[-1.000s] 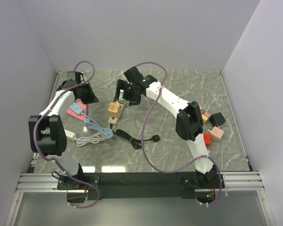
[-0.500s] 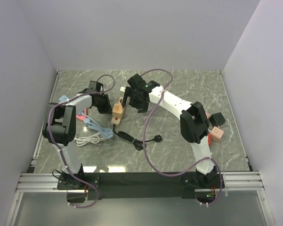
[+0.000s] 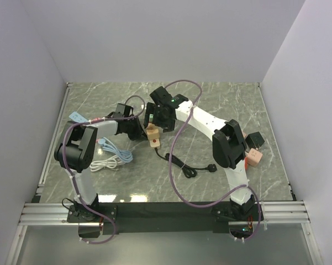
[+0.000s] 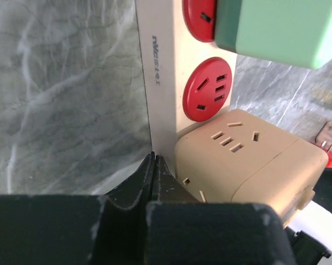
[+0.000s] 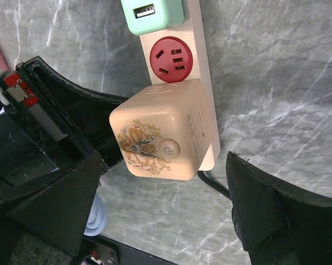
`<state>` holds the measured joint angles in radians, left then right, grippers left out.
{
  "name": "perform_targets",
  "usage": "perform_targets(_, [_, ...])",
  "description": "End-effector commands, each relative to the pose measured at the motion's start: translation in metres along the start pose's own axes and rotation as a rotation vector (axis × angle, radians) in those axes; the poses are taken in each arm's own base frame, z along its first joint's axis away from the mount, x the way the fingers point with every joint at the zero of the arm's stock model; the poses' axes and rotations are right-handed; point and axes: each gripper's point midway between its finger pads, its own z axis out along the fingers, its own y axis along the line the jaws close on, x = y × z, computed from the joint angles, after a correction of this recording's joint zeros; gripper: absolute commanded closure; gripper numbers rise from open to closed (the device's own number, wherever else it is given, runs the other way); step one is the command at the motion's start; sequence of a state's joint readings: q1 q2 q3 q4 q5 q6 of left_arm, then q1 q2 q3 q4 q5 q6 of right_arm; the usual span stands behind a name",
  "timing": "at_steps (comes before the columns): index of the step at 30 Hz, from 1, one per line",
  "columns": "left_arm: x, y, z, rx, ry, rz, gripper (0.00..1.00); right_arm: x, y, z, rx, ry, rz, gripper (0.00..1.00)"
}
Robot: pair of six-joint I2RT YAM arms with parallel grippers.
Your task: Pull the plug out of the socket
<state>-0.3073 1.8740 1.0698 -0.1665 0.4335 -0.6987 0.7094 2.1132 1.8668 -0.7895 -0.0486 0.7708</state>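
1. The tan cube-shaped plug (image 5: 163,130) sits in the cream plastic power strip (image 5: 205,77), which lies flat on the grey marble-patterned table (image 3: 237,99) near its middle. The plug is at the end where the black cable (image 3: 179,165) leaves the strip.
2. The right arm's jaws are wide apart and straddle the plug, one finger on each side with a gap to both faces. The strip's long axis runs straight away from the right wrist camera, so the closing line lies across the strip's width.
3. The left arm's jaws are together, with their tips at the strip's long edge just beside the plug. I cannot tell whether they press on the strip.
4. The right arm looks better placed to pull the plug, and the left to steady the strip.
5. Further along the strip are a free red round socket (image 5: 169,58) and a mint-green charger block (image 5: 153,14), which is cut off at the frame edge.
6. The plug's prongs are hidden. In the top view the right arm's open jaws can be seen.
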Motion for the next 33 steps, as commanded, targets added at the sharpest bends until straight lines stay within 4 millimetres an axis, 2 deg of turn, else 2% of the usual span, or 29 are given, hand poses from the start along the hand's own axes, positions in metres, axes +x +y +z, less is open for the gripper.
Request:
perform_targets(1, [-0.016,-0.021,-0.014,0.022,-0.093,-0.036,1.0,-0.011,0.013,-0.017,-0.02,-0.047,-0.072,0.0])
perform_targets(4, [-0.025,-0.016,-0.032,-0.01,-0.177,-0.078,1.0,-0.006,0.014,-0.012,0.001,-0.045,-0.218,0.0])
perform_targets(6, [-0.027,-0.018,-0.047,-0.014,-0.22,-0.078,0.99,-0.006,0.008,-0.004,0.053,-0.058,-0.273,0.0])
perform_targets(11, [-0.028,-0.019,-0.068,-0.033,-0.272,-0.087,0.99,-0.001,0.007,0.012,0.053,-0.039,-0.41,0.04])
perform_targets(13, [-0.024,-0.015,-0.072,-0.042,-0.276,-0.095,0.99,0.0,0.001,0.025,0.09,-0.022,-0.441,0.05])
perform_targets(17, [-0.018,-0.008,-0.075,-0.058,-0.277,-0.105,0.99,-0.001,0.002,0.036,0.094,-0.006,-0.472,0.09])
perform_targets(20, [-0.018,-0.007,-0.079,-0.063,-0.286,-0.103,1.0,-0.001,0.005,0.043,0.09,0.005,-0.475,0.15])
perform_targets(23, [-0.018,-0.005,-0.081,-0.07,-0.292,-0.105,1.0,0.002,0.005,0.047,0.085,0.014,-0.471,0.26])
perform_targets(26, [-0.018,-0.006,-0.083,-0.065,-0.292,-0.093,0.99,0.003,0.001,0.043,0.098,0.016,-0.45,0.54])
perform_targets(27, [-0.016,-0.005,-0.082,-0.061,-0.29,-0.088,1.0,0.001,0.002,0.036,0.076,0.003,-0.437,0.72])
perform_targets(28, [-0.016,-0.006,-0.082,-0.057,-0.287,-0.087,0.99,0.001,0.003,0.032,0.055,-0.001,-0.428,0.81])
perform_targets(29, [-0.015,-0.007,-0.08,-0.047,-0.278,-0.081,1.0,0.0,0.005,0.027,0.029,-0.008,-0.407,0.91])
perform_targets(30, [-0.012,-0.005,-0.076,-0.044,-0.263,-0.083,0.99,0.009,0.015,0.018,-0.076,0.019,-0.389,1.0])
perform_targets(31, [-0.014,-0.008,-0.075,-0.027,-0.266,-0.077,0.99,0.005,0.012,0.013,-0.121,0.026,-0.361,1.0])
perform_targets(32, [-0.011,-0.009,-0.071,-0.009,-0.247,-0.077,0.99,0.019,0.002,0.017,-0.154,0.082,-0.331,1.0])
perform_targets(33, [-0.011,-0.011,-0.069,0.005,-0.244,-0.076,0.99,0.018,0.02,0.0,-0.294,0.085,-0.321,1.0])
